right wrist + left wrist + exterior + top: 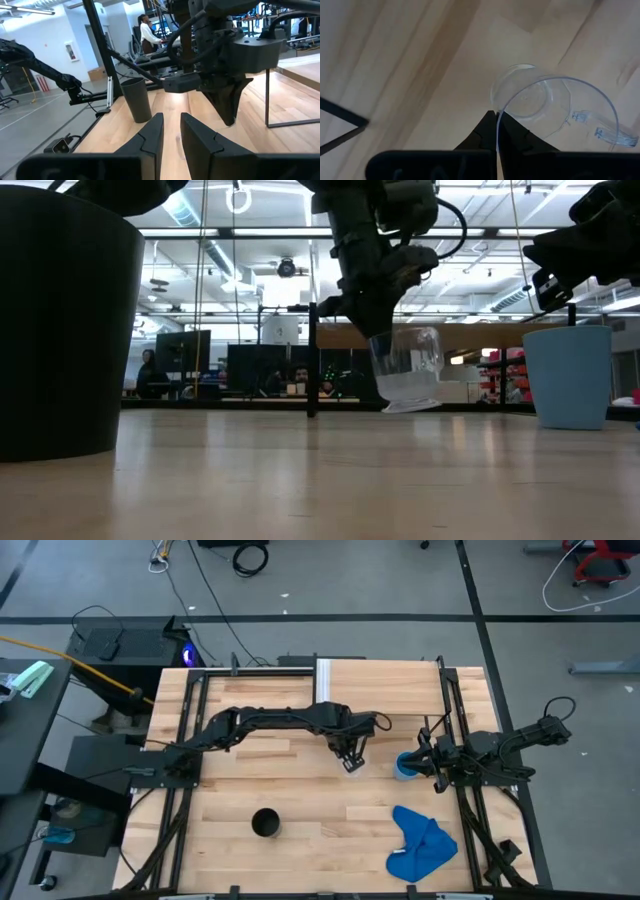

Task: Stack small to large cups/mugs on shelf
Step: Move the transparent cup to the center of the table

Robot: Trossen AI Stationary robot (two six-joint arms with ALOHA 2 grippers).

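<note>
Clear cup (405, 370) hangs tilted, its rim pinched in your left pincer (496, 131) mid-surface; level it before reaching the shelf (385, 672). Right pincer (171, 131) waits open.

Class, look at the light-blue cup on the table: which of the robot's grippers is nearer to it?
Right. The right gripper sits just beside the light-blue cup, fingers open. The left gripper is farther off toward the table's middle, pinching the clear cup by its rim.
</note>
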